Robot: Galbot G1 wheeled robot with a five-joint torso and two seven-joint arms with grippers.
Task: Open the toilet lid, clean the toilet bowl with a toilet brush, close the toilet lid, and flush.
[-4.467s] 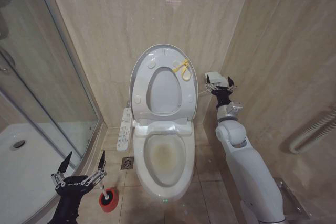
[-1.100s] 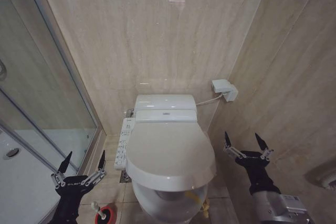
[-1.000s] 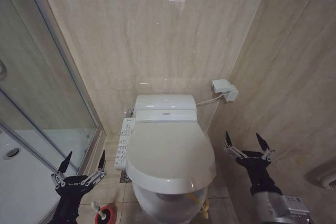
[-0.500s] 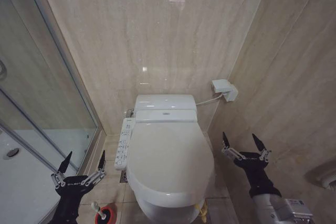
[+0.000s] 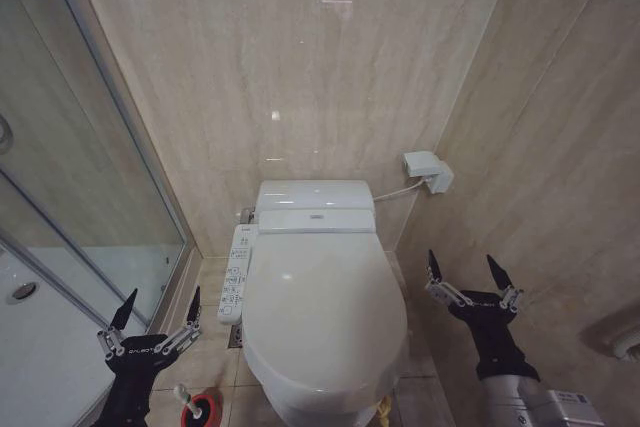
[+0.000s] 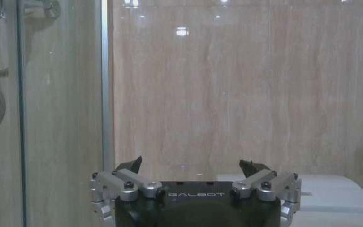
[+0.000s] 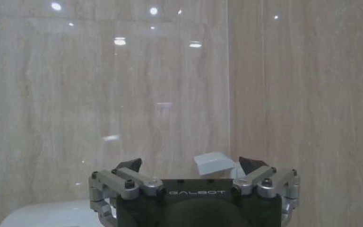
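Both grippers, left (image 5: 158, 310) & right (image 5: 468, 273), spread wide w/ nothing held; toilet lid (image 5: 322, 317) down.

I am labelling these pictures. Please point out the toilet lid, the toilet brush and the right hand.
toilet lid (image 5: 322, 312): head view, middle of its closed top surface.
toilet brush (image 5: 184, 397): head view, the thin white handle above the red holder cup.
right hand (image 5: 471, 277): head view, midway between its open fingertips.

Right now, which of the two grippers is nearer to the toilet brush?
The left gripper. It hangs open just above the toilet brush beside the shower glass, while the right gripper is across the closed toilet lid.
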